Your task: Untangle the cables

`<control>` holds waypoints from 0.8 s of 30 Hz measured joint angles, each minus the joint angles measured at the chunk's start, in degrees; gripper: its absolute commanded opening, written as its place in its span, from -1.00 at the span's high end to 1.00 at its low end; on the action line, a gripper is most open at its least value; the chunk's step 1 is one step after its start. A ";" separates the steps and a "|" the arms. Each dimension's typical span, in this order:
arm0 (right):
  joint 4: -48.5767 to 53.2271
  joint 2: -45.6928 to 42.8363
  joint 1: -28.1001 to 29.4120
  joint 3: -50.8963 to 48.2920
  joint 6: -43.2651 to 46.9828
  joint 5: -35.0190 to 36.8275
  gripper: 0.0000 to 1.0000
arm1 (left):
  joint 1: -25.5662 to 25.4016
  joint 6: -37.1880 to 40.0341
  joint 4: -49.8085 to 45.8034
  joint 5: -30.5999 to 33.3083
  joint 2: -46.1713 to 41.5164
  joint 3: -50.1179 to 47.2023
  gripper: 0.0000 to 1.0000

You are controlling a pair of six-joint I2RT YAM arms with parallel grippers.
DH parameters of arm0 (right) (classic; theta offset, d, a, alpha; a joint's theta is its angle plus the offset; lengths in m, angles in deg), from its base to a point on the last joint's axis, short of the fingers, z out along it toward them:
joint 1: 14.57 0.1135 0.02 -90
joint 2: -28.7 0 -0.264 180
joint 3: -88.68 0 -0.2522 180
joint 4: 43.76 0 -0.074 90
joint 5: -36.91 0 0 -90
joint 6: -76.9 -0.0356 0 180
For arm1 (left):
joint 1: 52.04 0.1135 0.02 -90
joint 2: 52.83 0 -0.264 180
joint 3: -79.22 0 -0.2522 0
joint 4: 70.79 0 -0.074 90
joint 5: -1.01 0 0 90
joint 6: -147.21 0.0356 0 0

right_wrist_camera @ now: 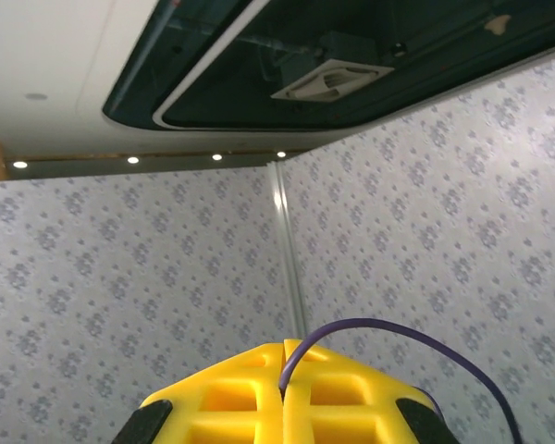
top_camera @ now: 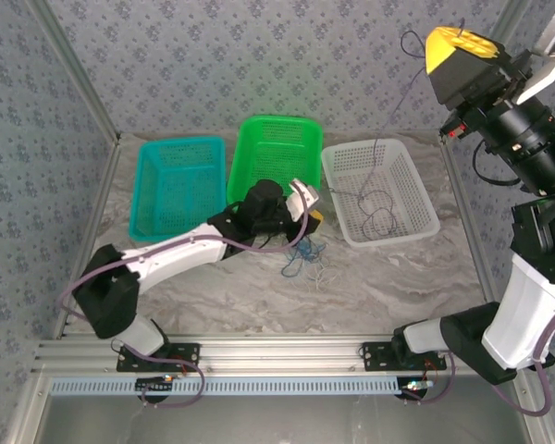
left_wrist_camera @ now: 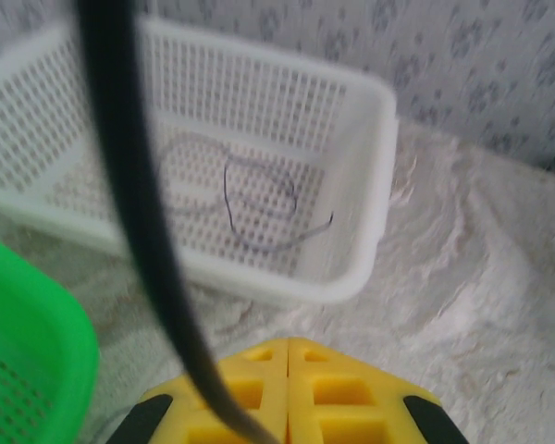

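A small tangle of cables [top_camera: 303, 257], blue and pale strands among them, lies on the table in front of the baskets. My left gripper [top_camera: 313, 215] is moving well above it, jaws shut [left_wrist_camera: 288, 347]. A dark blurred strand [left_wrist_camera: 139, 203] crosses its left finger close to the lens; I cannot tell whether it is pinched. My right gripper [top_camera: 458, 42] is raised high at the back right, shut [right_wrist_camera: 285, 350] on a purple cable [right_wrist_camera: 398, 326]. That cable [top_camera: 381, 148] hangs down and coils [left_wrist_camera: 259, 199] inside the white basket [top_camera: 388, 239].
Three baskets stand in a row at the back: teal [top_camera: 180, 141], green [top_camera: 276, 125] and white. In the left wrist view the white basket's rim [left_wrist_camera: 370, 185] is close ahead and the green basket [left_wrist_camera: 37, 305] is at the lower left. Metal frame posts flank the table.
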 measured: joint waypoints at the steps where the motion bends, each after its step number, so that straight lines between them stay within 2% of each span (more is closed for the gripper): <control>1: 0.92 0.00 -0.63 -0.74 0.22 -0.02 1.00 | 0.00 0.02 0.04 0.00 -1.46 0.13 1.00; 6: 5.07 -1.14 -5.31 -7.67 0.85 -0.81 1.00 | 0.00 0.72 -0.57 0.24 -6.62 2.01 1.00; 11: 6.23 -1.03 -12.76 -14.25 -0.96 -5.46 1.00 | 0.00 1.75 -4.11 1.14 -8.13 6.75 1.00; 16: 6.23 -1.22 -16.44 -17.09 -1.99 -8.96 1.00 | 0.00 1.73 -4.81 1.51 -9.88 8.52 1.00; 24: 6.32 -1.53 -23.21 -20.33 -1.44 -11.23 1.00 | 0.00 3.23 -6.49 1.49 -6.27 16.04 0.97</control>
